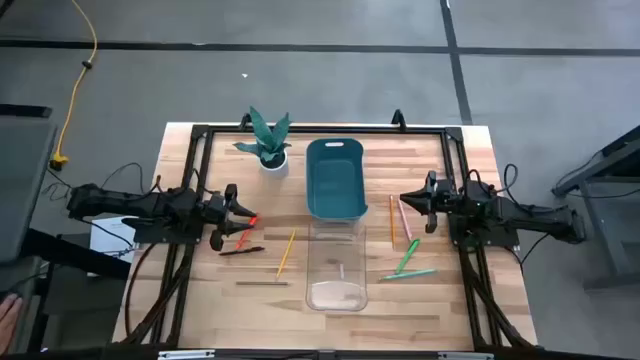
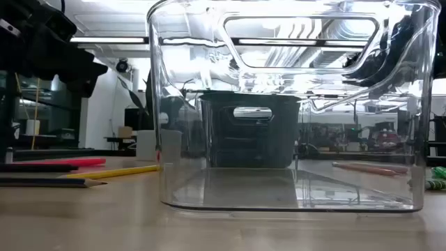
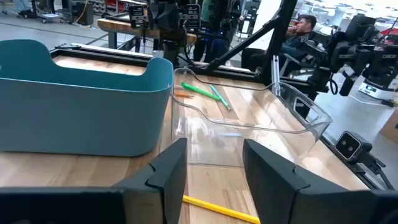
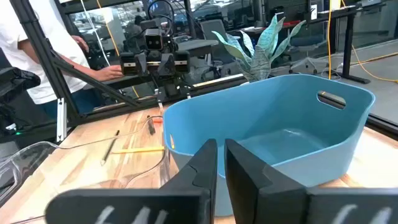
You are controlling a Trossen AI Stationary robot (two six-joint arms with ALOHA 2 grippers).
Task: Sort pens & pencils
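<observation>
Two clusters of thin sticks on the wood table [image 1: 200, 310]. Left of centre in the high view: red pen [image 1: 247, 222], black pen [image 1: 241, 251], yellow pencil [image 1: 286, 252], dull grey-brown pencil [image 1: 262, 283]. Right of centre: orange pencil [image 1: 392, 218], pink pen [image 1: 405, 218], two green pens [image 1: 408, 264], possibly overlapping. Centre: teal bin [image 1: 334, 178] above, clear bin [image 1: 336, 266] below. Left gripper [image 1: 233, 215] at mid-left, fingers part open, empty, just beside the red pen. Right gripper [image 1: 408, 204] at mid-right, nearly closed, empty.

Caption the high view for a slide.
Both arms wait beside teal bin and clear bin, pens and pencils still scattered on the table.
</observation>
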